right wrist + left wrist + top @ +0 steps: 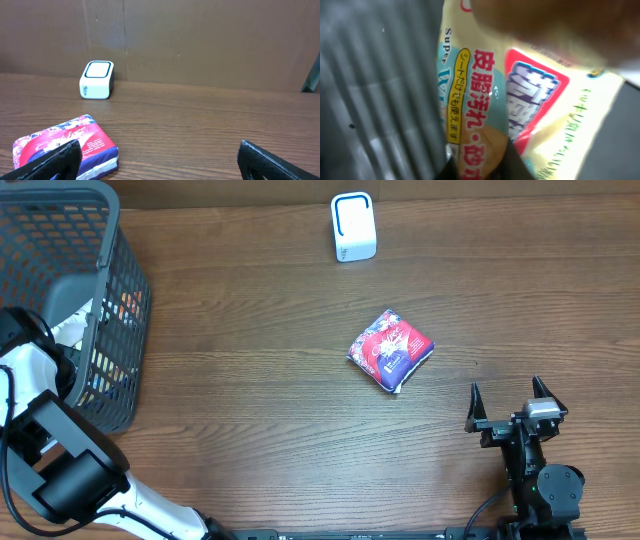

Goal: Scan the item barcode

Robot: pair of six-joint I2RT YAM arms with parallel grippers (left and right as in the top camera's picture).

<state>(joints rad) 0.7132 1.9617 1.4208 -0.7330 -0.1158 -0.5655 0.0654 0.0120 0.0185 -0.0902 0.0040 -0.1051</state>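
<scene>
The yellow packet (530,100), printed with red Japanese lettering, lies inside the grey basket (118,350) at the tabletop's far left corner. It fills the left wrist view against the basket's ribbed wall. The left arm (40,380) reaches down into that basket. Its fingers are closed tight, apparently pinching a thin fold of the packet, though the view is too close and blurred to make out the pads or how much film they have.

A pinch on soft film can slip, but the packet should be let go here anyway, to stay in the basket. Once it is released, it stays there, away from the white scanner (353,227), which stands at the far edge of the tabletop. Which face carries the code cannot be told from here.

The right gripper (505,392) waits near the front right corner with its fingers spread wide, holding nothing. A red-and-purple pack (390,350) lies mid-table, just ahead of it and untouched.
</scene>
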